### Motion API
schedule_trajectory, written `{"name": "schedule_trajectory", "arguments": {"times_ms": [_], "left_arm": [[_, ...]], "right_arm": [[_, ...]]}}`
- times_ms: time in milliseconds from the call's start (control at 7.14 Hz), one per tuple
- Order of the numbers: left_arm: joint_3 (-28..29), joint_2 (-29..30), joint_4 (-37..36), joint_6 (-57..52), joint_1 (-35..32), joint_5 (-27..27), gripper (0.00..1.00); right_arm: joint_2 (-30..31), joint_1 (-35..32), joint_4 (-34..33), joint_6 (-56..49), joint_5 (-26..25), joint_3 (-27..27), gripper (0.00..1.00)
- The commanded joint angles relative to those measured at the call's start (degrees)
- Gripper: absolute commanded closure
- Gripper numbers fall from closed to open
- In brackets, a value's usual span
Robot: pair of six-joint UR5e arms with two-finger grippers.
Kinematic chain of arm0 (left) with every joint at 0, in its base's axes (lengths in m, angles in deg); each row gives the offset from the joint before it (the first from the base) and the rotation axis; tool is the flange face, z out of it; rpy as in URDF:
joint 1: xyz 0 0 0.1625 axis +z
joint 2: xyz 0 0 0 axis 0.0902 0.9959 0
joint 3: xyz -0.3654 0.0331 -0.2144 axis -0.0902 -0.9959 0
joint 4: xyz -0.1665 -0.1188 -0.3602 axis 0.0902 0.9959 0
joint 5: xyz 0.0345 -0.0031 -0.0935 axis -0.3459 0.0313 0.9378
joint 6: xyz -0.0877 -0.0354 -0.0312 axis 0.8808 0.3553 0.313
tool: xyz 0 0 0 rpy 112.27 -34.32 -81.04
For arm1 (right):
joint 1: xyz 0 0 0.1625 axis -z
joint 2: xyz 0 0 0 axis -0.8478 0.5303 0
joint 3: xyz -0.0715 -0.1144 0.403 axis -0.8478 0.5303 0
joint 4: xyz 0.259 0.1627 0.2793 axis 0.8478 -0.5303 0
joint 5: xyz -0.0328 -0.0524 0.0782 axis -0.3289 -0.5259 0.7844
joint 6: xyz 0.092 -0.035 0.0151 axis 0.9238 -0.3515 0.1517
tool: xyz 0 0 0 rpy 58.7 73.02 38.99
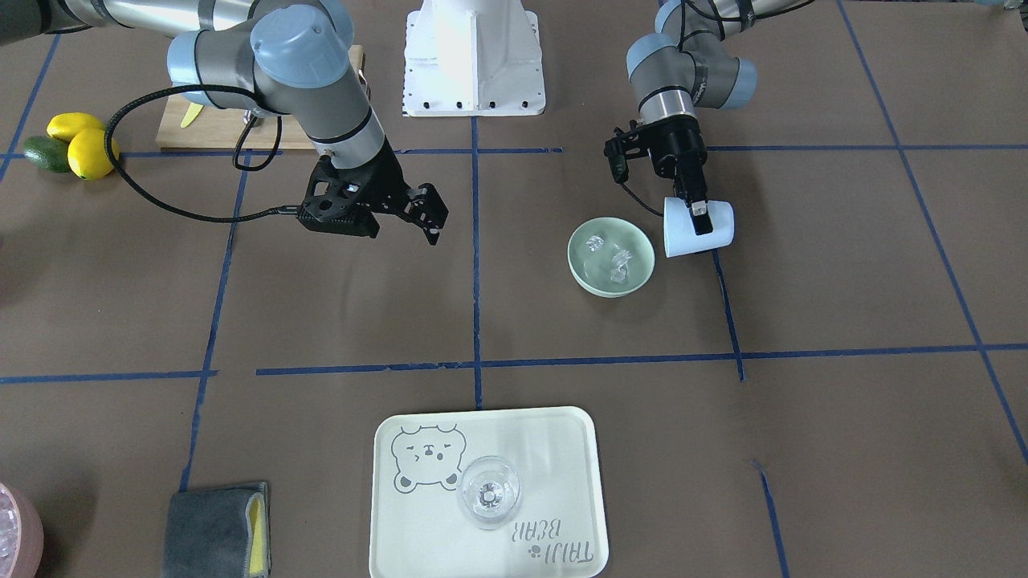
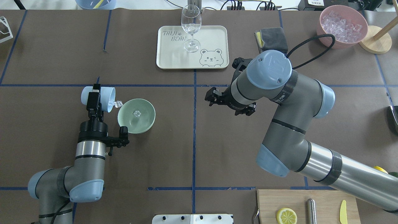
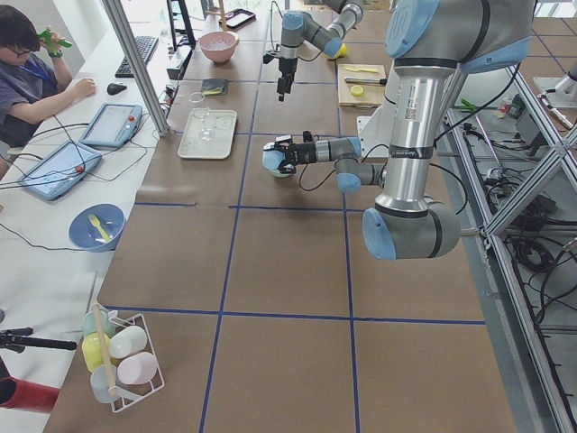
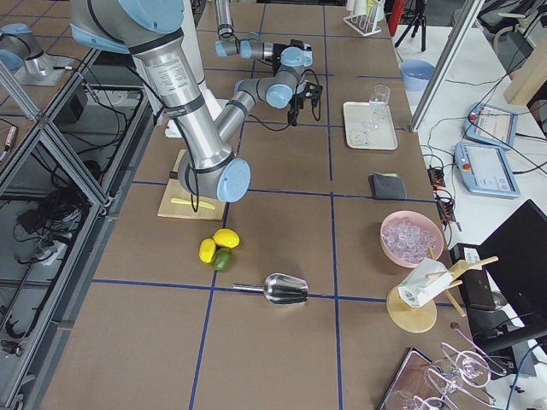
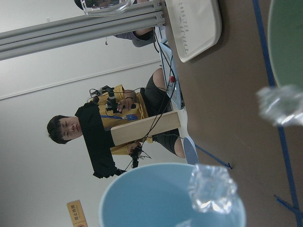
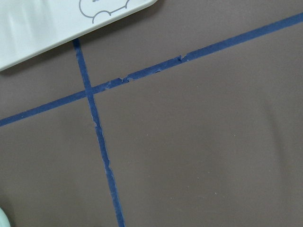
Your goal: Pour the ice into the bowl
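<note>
The pale mint-green bowl [image 1: 638,237] stands on the table and shows in the overhead view [image 2: 143,122]. A few clear ice cubes [image 1: 620,265] lie in it. My left gripper [image 1: 697,213] is shut on a light blue cup [image 2: 102,99], tipped on its side with its mouth toward the bowl. One ice cube [image 2: 117,103] is in the air between the cup's mouth and the bowl. In the left wrist view an ice cube [image 5: 210,189] sits at the cup's rim [image 5: 142,189] and another [image 5: 281,104] falls toward the bowl [image 5: 289,38]. My right gripper [image 1: 430,217] hovers open and empty, well apart.
A cream tray [image 2: 174,56] with a wine glass [image 2: 191,23] is at the far middle. A pink container of ice [image 2: 342,26] and a grey cloth [image 2: 270,34] are far right. A cutting board [image 2: 323,202] lies near my base, lemons [image 1: 80,144] beside it.
</note>
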Motion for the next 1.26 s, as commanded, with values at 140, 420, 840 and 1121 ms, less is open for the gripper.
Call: {"name": "schedule_trajectory", "arguments": {"times_ms": [140,420,840,1121], "left_arm": [[-0.2,0.2,0.0,-2.3,0.2,-0.9,1.00],[-0.3,0.3,0.3,-2.3,0.2,-0.9,1.00],[-0.5,0.3,1.0,-2.1,0.2,-0.9,1.00],[-0.1,0.3,10.0,-1.8,0.2,-0.9,1.00]], "right_arm": [[0.0,-0.1,0.3,0.0,0.0,0.0,0.00],[0.0,0.0,0.3,0.0,0.0,0.0,0.00],[-0.1,0.0,0.3,0.1,0.0,-0.1,0.00],[-0.1,0.0,0.3,0.1,0.0,-0.1,0.00]]}}
